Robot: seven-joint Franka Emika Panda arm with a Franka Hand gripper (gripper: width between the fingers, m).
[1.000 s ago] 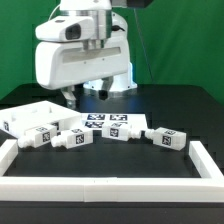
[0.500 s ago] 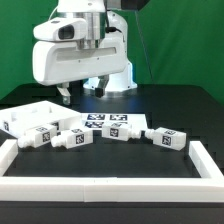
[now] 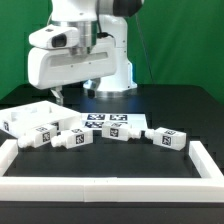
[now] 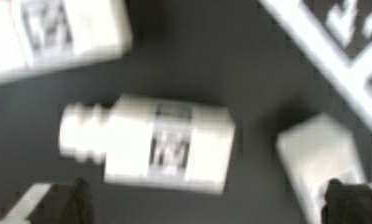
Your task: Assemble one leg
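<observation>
In the exterior view, your gripper (image 3: 57,95) hangs low under the arm's bulky white housing, over the far edge of the white square panel (image 3: 35,108). From this side both its fingers show, well apart. The panel lies flat just below and in front of the tool. Its raised rim makes it a shallow tray, and its inside shows plain white. Further forward of the tool, a row of legs (image 3: 72,138) lies on the black table (image 3: 170,105), each peg on its side. The row trails off toward the exterior view's right. The marker board (image 3: 105,122) lies flat between the tool and the middle of that row. A low white wall (image 3: 100,186) fences the work area, with the panel, board and legs behind its open far side.

The wrist view is blurred. One leg (image 4: 151,143) lies on its side on the dark table directly beneath the tool, tag band facing up and clear of the fingers. The two dark fingertips (image 4: 58,205) show well apart, so the tool is spread. A second leg (image 4: 50,40) and a third white part (image 4: 334,150) lie near the first. You cannot tell which peg of the row this one is.
</observation>
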